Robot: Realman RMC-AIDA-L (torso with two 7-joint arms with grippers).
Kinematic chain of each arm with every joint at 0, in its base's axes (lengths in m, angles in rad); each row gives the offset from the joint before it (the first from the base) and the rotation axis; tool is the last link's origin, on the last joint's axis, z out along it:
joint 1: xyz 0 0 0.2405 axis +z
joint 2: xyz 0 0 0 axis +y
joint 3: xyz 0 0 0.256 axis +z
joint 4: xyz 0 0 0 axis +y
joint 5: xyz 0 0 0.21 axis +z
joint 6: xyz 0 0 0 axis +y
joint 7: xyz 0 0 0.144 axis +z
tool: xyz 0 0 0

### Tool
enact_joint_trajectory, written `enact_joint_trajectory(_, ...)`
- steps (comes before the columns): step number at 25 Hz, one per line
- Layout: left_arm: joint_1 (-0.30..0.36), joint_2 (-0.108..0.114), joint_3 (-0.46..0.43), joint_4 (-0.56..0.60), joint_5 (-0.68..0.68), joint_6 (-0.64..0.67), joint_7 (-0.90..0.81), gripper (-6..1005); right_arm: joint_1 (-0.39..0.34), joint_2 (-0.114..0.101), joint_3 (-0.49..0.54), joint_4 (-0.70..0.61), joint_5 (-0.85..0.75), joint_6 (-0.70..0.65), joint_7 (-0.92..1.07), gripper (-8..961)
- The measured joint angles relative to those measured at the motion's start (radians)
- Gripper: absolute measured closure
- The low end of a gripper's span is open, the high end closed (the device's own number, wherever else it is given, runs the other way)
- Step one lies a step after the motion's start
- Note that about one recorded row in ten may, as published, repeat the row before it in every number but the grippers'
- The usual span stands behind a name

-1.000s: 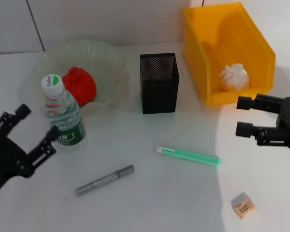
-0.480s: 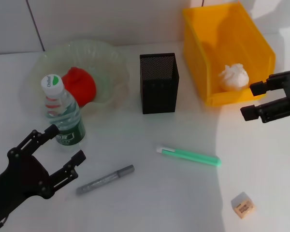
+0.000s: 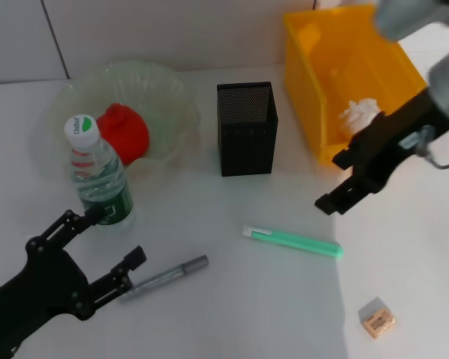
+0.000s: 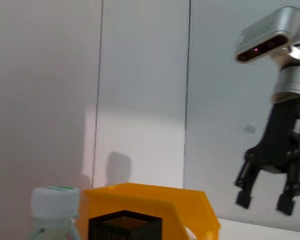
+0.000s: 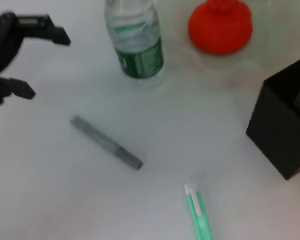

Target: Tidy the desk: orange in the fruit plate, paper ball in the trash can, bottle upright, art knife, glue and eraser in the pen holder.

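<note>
The orange point(image 3: 123, 131) lies in the pale green fruit plate point(image 3: 168, 90). A paper ball point(image 3: 363, 116) sits in the yellow trash can point(image 3: 314, 75). The bottle point(image 3: 97, 176) stands upright in front of the plate. The grey art knife point(image 3: 165, 278), the green glue point(image 3: 292, 241) and the eraser point(image 3: 376, 317) lie on the table, outside the black mesh pen holder point(image 3: 245, 127). My left gripper point(image 3: 111, 239) is open, one finger right beside the knife's near end. My right gripper point(image 3: 334, 181) is open in front of the trash can, above the glue's far end.
The white table meets a tiled wall behind the plate and trash can. The right wrist view shows the knife point(image 5: 106, 142), glue point(image 5: 199, 212), bottle point(image 5: 137, 42) and the left gripper point(image 5: 42, 65). The left wrist view shows the right gripper point(image 4: 265, 202) hanging open.
My left gripper has moved right, from beside the bottle to the art knife. My right gripper has swung left, from beside the trash can to above the glue.
</note>
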Motion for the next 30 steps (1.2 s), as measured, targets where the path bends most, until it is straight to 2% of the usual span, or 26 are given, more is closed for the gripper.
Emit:
enact_joint_trajectory(4,-0.006,0.004,0.041,0.001,0.001,0.002,0.000,170,0.072,0.002,-0.126,0.114,-0.038,0.096,0.043,130)
enact_joint_trajectory(10,-0.010,0.003,0.046,0.001,0.002,-0.013,-0.001,170,0.165,0.003,-0.203,0.316,-0.036,0.202,0.044,131)
enact_joint_trajectory(15,-0.016,0.003,0.045,-0.001,0.002,-0.013,-0.011,171,0.184,0.004,-0.284,0.367,-0.038,0.261,-0.009,138)
enact_joint_trajectory(30,-0.018,0.002,0.051,-0.004,0.002,-0.012,-0.012,171,0.255,0.008,-0.318,0.629,-0.034,0.411,-0.051,179)
